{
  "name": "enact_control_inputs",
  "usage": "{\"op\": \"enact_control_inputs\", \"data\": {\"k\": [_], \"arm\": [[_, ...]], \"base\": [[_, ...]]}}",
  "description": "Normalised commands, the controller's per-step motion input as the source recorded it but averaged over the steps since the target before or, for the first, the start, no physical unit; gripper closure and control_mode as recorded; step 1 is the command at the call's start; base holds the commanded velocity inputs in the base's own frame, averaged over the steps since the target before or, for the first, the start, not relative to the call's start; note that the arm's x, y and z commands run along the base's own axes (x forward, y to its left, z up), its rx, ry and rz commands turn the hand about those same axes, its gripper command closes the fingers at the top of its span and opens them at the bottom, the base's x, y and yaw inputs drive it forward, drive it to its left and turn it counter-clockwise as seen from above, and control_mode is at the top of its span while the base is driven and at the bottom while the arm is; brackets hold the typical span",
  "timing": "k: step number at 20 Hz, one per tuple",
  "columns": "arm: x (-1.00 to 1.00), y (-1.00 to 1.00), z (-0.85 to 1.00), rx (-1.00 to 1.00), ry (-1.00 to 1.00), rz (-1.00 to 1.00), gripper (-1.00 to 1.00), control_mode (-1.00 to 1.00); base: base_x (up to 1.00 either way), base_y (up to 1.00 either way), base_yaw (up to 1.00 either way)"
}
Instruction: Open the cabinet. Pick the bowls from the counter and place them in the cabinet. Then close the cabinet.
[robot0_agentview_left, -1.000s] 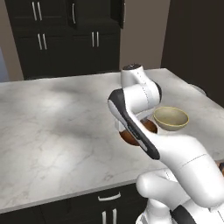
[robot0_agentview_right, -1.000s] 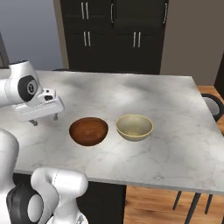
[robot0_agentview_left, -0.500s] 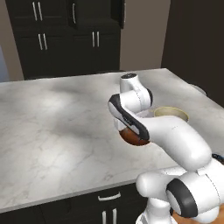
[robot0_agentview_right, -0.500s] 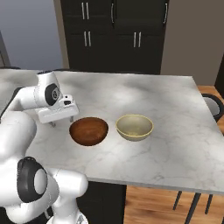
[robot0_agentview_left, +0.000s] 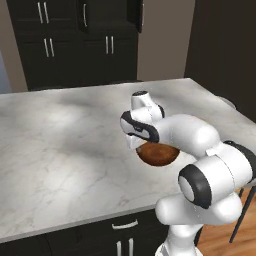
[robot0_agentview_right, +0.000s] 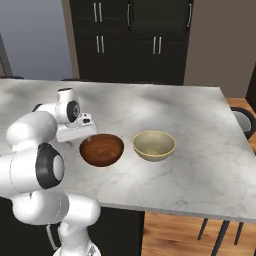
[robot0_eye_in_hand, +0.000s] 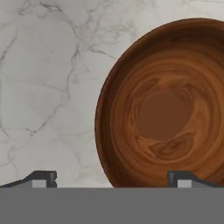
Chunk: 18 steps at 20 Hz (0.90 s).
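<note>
**Claw wide open over the brown bowl's rim**

My claw (robot0_eye_in_hand: 111, 177) hangs with its jaws spread as wide as they go, and there is nothing between them that I am gripping. In the hand view my two dark fingertips (robot0_eye_in_hand: 41, 178) rise at the bottom, one over bare marble, the other over the inside of the reddish-brown bowl (robot0_eye_in_hand: 164, 105), so the near rim of that bowl lies between my jaws. Whether a finger actually touches the rim I cannot tell. From the right base view my claw (robot0_agentview_right: 86, 134) sits just at the left edge of the same bowl, low over the tabletop (robot0_agentview_right: 210, 130).

Counting what is here: two bowls. The wood-like brown one stands upright on the marble directly under my hand, and in the left base view part of it is hidden behind my forearm. The cream bowl (robot0_agentview_right: 154, 145) with the yellowish rim stands just beside it, on the side away from my claw, the two near each other but not touching.

One tall black cabinet (robot0_agentview_right: 132, 37) stands beyond the far edge of the tabletop, well apart from my claw. Its upper doors carry long slim white handles (robot0_agentview_right: 128, 15); two upper doors stand wide open in the left base view.
</note>
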Motion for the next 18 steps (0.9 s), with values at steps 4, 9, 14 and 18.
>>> {"op": "enact_control_inputs", "data": {"k": [4,9,14,18], "arm": [[0.22,0.0,-0.48,0.0,-0.02,0.0,-1.0,-1.0],[0.02,0.01,-0.4,0.02,-0.07,0.0,-1.0,-1.0],[0.0,0.01,-0.41,0.01,-0.09,0.0,-1.0,-1.0],[0.0,0.0,-0.38,0.0,-0.13,0.0,-1.0,-1.0]], "base": [[0.0,0.0,0.0],[0.0,0.0,0.0],[0.0,0.0,0.0],[0.0,0.0,0.0]]}}
